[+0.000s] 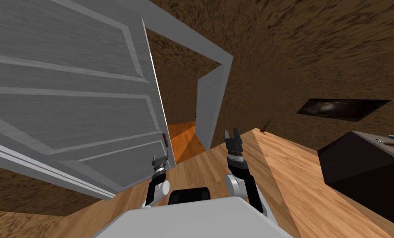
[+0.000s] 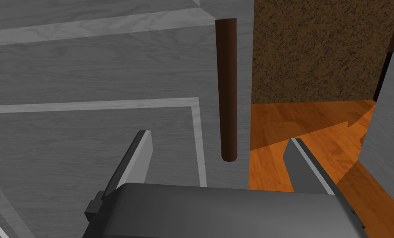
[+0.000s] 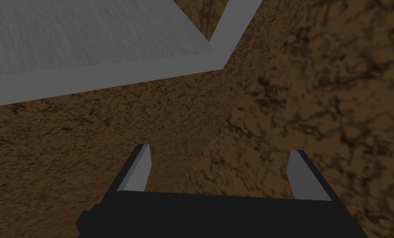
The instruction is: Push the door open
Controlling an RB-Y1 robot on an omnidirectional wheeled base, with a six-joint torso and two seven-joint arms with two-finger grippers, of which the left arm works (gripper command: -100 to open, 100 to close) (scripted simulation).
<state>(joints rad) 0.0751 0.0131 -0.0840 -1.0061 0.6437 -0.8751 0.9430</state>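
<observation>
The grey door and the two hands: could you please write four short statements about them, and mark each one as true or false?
1. The grey door stands partly open, and orange floor shows past its edge. True.
2. The left hand is shut on the brown handle. False: this hand is open, and the handle is not gripped.
3. The right hand is open and holds nothing. True.
4. The door's handle is a round white knob. False: it is a long, thin brown bar near the door's free edge.
</observation>
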